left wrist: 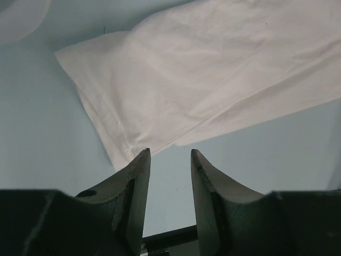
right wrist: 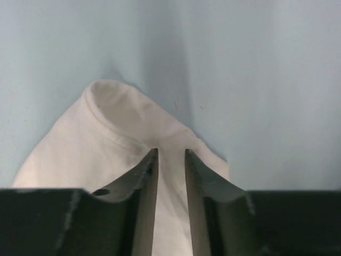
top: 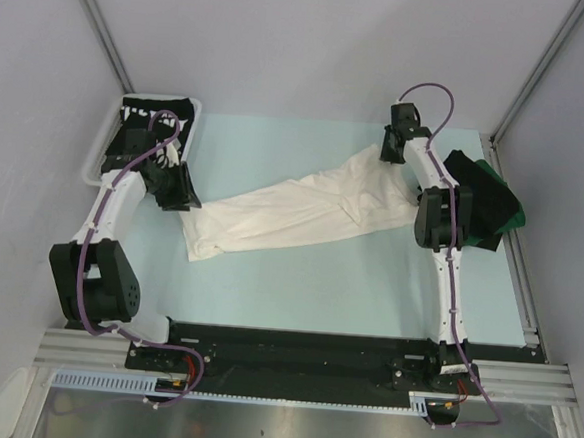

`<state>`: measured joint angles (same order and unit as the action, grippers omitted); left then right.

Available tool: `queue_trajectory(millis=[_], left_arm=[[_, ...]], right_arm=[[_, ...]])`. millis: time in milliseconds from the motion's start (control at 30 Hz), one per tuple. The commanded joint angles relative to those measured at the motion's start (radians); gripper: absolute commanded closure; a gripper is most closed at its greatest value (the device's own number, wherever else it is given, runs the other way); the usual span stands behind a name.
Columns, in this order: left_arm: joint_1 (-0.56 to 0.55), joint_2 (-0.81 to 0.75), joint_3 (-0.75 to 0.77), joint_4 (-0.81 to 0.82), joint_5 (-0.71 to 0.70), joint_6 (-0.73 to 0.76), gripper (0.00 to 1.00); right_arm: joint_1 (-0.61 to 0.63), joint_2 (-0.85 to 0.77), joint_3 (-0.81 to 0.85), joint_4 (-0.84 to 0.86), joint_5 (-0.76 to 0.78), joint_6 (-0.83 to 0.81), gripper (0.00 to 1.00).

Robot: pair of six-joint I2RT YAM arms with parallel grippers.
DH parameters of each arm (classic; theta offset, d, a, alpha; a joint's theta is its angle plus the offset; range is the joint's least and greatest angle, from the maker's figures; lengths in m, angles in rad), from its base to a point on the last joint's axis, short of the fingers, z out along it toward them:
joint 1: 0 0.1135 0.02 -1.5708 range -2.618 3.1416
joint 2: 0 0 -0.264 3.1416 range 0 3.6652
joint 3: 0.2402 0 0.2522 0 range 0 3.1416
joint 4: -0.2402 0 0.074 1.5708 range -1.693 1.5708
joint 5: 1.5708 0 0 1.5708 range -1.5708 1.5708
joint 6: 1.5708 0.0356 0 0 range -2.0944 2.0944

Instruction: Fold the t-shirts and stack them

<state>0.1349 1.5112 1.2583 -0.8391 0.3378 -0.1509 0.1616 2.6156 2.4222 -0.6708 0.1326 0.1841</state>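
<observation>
From above, the white t-shirt (top: 293,207) lies stretched slantwise on the table (top: 297,290); only this view shows the lettered black t-shirt (top: 159,114) in the basket (top: 94,160) and the black and green t-shirts (top: 482,197) piled far right. Left wrist: the left gripper (left wrist: 169,154) is released, jaws well apart and empty, one tip at the shirt's hem corner. Right wrist: the right gripper (right wrist: 170,152) is opening, jaws narrowly apart around a raised fold of white cloth
</observation>
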Motion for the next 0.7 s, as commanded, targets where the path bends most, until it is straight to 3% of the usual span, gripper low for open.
queue_trajectory(millis=[0,267,667], left_arm=[[-0.006,-0.022,-0.008,0.012,-0.016,-0.009,0.57],[-0.011,-0.035,-0.069,-0.055,-0.1,-0.036,0.54],[-0.096,-0.204,-0.302,0.038,-0.209,-0.208,0.53]], right_arm=[[0.019,-0.178,-0.057,0.083,0.035,-0.02,0.63],[0.042,-0.327,-0.081,0.036,0.053,0.002,0.59],[0.09,-0.565,-0.301,0.07,0.093,0.028,0.58]])
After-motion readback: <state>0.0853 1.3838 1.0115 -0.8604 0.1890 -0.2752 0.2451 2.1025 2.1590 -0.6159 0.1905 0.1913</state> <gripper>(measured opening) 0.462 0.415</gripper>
